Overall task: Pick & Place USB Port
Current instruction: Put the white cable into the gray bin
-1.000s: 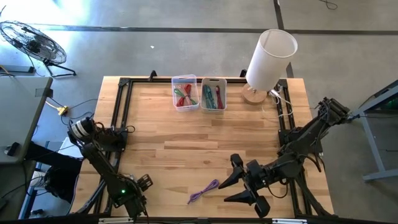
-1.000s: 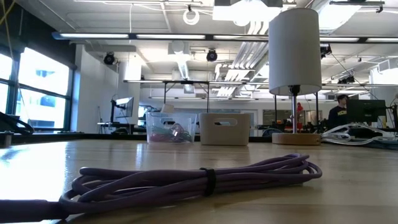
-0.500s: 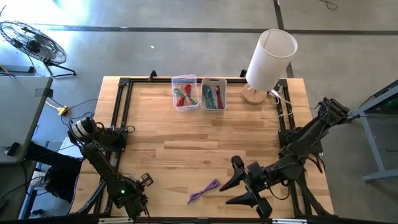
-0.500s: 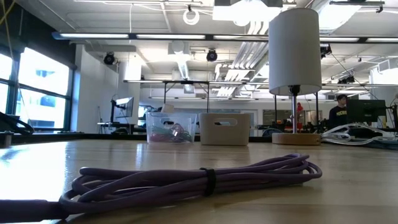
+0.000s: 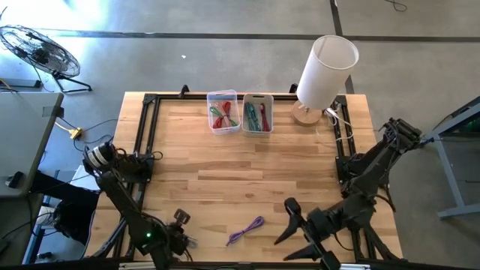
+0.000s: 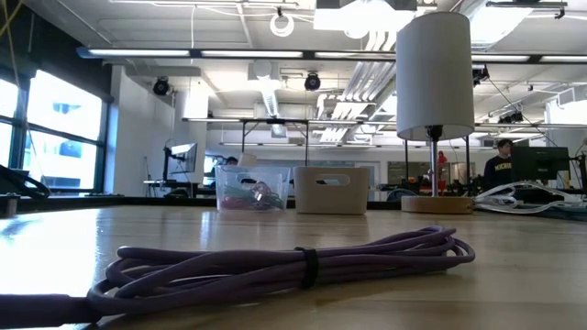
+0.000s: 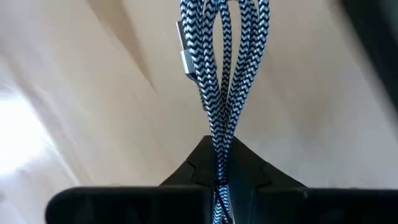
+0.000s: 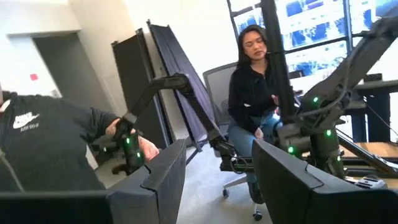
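Observation:
A blue-and-white braided USB cable (image 7: 224, 68), folded into several strands with silver plugs (image 7: 185, 46), shows in the left wrist view and, small, at my left gripper's tips in the high view. My left gripper (image 7: 219, 171) is shut on it at the table's near left edge (image 5: 182, 219). A purple coiled cable (image 5: 246, 230), bound by a black tie (image 6: 309, 267), lies flat on the wood near the front edge. My right gripper (image 5: 301, 234) stands open to the right of the purple cable, apart from it. In the right wrist view its fingers (image 8: 217, 186) hold nothing. My left gripper pinches several strands of the braided cable (image 7: 219, 140) between its two fingers. The strands run straight on past the fingertips, with the silver plugs at their far end. Whether the cable is lifted off the wood cannot be told.
Two small bins with coloured cables (image 5: 223, 111) (image 5: 257, 114) stand at the table's far edge. A white lamp (image 5: 324, 69) stands on a wooden base at the far right corner. A black frame (image 5: 142, 135) runs around the tabletop. People sit beyond the table (image 8: 255, 87).
My right gripper has drawn back toward the table's near edge and a little to the right, away from the purple cable, still open. My left gripper has shifted slightly toward the right along the near edge. The purple cable has not moved.

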Motion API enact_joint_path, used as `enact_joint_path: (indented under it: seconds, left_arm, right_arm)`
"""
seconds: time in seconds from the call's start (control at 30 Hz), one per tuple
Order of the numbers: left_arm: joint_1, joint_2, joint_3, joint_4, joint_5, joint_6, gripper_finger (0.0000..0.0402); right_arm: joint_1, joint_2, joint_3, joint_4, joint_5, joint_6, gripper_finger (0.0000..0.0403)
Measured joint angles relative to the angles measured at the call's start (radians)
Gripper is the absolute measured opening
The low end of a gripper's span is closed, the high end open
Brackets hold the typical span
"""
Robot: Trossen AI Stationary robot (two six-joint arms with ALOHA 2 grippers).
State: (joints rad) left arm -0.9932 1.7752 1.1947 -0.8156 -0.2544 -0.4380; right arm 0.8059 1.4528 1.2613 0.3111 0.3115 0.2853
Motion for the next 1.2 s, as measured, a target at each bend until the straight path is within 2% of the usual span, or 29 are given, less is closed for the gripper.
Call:
enact_joint_path:
  seconds: [0.1, 0.23, 0.4, 0.47, 0.63, 0.73, 0.9, 1.0, 1.03, 1.1, 1.2]
  left_arm:
    - [0.023, -0.010, 0.087, 0.000, -0.135, -0.027, 0.0014]
    - [0.064, -0.033, 0.211, 0.003, -0.417, -0.021, 0.0014]
    - [0.098, -0.056, 0.341, 0.011, -0.749, 0.066, 0.0013]
    - [0.115, -0.066, 0.378, 0.016, -0.823, 0.096, 0.0013]
    - [0.162, -0.120, 0.396, 0.080, -0.916, 0.102, 0.0013]
    - [0.191, -0.142, 0.396, 0.140, -0.912, 0.173, 0.0013]
    - [0.262, -0.174, 0.396, 0.256, -0.779, 0.405, 0.0013]
    - [0.343, -0.212, 0.396, 0.318, -0.599, 0.595, 0.0013]
    - [0.379, -0.227, 0.395, 0.339, -0.528, 0.633, 0.0013]
    - [0.449, -0.256, 0.395, 0.384, -0.403, 0.689, 0.0013]
    - [0.535, -0.292, 0.395, 0.434, -0.278, 0.801, 0.0013]
  right_arm:
    - [0.022, 0.000, 0.000, 0.000, 0.004, -0.047, 0.0177]
    - [0.053, 0.000, 0.000, -0.024, 0.040, -0.115, 0.0177]
    - [0.074, 0.000, 0.000, -0.067, 0.070, -0.196, 0.0177]
    - [0.072, -0.001, 0.000, -0.067, 0.080, -0.250, 0.0177]
    - [0.049, -0.007, 0.000, -0.065, 0.163, -0.388, 0.0177]
    - [0.027, -0.007, 0.000, -0.069, 0.208, -0.428, 0.0177]
    - [-0.012, -0.011, 0.000, -0.063, 0.367, -0.491, 0.0177]
    - [-0.054, -0.021, 0.000, -0.071, 0.531, -0.442, 0.0178]
    - [-0.072, -0.029, 0.000, -0.078, 0.556, -0.444, 0.0180]
    - [-0.104, -0.049, 0.000, -0.077, 0.543, -0.476, 0.0186]
    - [-0.138, -0.074, 0.000, -0.052, 0.533, -0.494, 0.0199]
